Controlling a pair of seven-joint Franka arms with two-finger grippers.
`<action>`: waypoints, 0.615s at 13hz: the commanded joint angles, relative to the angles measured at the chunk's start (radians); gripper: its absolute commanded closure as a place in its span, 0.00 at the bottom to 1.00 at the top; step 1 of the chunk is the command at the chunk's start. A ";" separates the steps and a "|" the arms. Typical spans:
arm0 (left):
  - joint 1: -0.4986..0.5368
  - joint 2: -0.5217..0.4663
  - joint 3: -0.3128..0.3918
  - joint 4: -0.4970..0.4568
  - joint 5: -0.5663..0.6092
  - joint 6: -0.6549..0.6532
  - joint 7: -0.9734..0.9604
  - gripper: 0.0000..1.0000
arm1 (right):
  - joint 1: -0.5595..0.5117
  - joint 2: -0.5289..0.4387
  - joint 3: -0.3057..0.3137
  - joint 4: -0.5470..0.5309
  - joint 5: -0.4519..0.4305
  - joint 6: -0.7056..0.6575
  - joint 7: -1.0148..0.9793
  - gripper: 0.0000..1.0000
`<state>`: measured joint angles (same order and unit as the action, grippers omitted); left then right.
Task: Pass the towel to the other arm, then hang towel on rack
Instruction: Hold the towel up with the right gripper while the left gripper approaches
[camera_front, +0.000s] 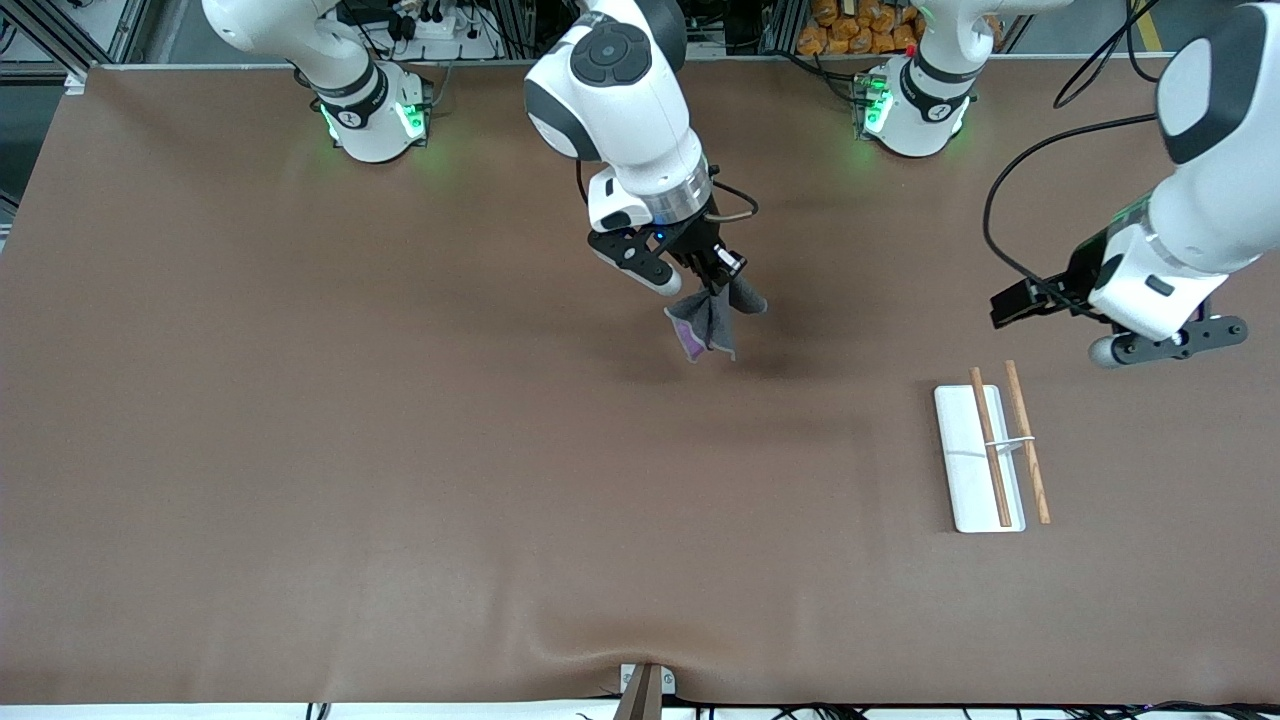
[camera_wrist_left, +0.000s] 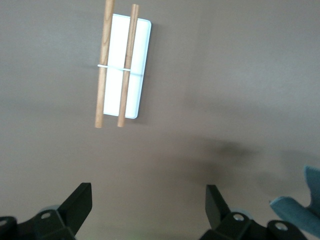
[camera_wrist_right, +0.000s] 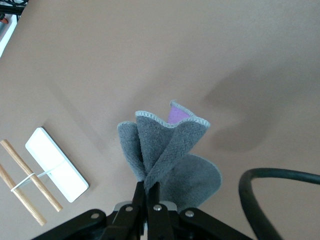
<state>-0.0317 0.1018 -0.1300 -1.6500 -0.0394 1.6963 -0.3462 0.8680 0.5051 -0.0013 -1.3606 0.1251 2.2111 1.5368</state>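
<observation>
The towel (camera_front: 712, 318) hangs in the air from the right gripper (camera_front: 716, 272), over the bare middle of the table (camera_front: 400, 450). You can see it bunched into soft folds, dark grey with a paler hem, and a patch of purple showing from its other side. In your right wrist view the towel (camera_wrist_right: 167, 152) is pinched at one gathered end between the two fingers (camera_wrist_right: 152, 197), which are closed tight on the cloth; the rest fans out loosely past them.

Look toward the left arm's end of the table and you find the rack (camera_front: 985, 455), nearer the front camera than the towel and well apart from it. Its white tray lies flat, with two thin wooden rods running lengthwise above it on a slim white support.

Your left gripper (camera_front: 1165, 345) hangs over the table just beside the rack's end that lies farther from the front camera. Its fingers (camera_wrist_left: 75, 205) are spread wide and hold nothing. From the left wrist view the rack (camera_wrist_left: 131, 65) lies under the gripper, and a corner of the towel (camera_wrist_left: 302, 205) shows at the edge.
</observation>
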 joint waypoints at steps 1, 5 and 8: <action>-0.033 0.050 -0.013 0.024 -0.017 0.078 -0.104 0.00 | 0.011 0.018 -0.013 0.041 0.013 -0.007 0.026 1.00; -0.083 0.180 -0.014 0.168 -0.102 0.112 -0.276 0.00 | 0.012 0.018 -0.013 0.043 0.013 -0.007 0.025 1.00; -0.163 0.240 -0.014 0.210 -0.103 0.152 -0.419 0.00 | 0.012 0.018 -0.014 0.043 0.013 -0.007 0.025 1.00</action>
<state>-0.1448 0.2937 -0.1461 -1.4966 -0.1303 1.8263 -0.6801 0.8683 0.5063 -0.0028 -1.3505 0.1281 2.2111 1.5461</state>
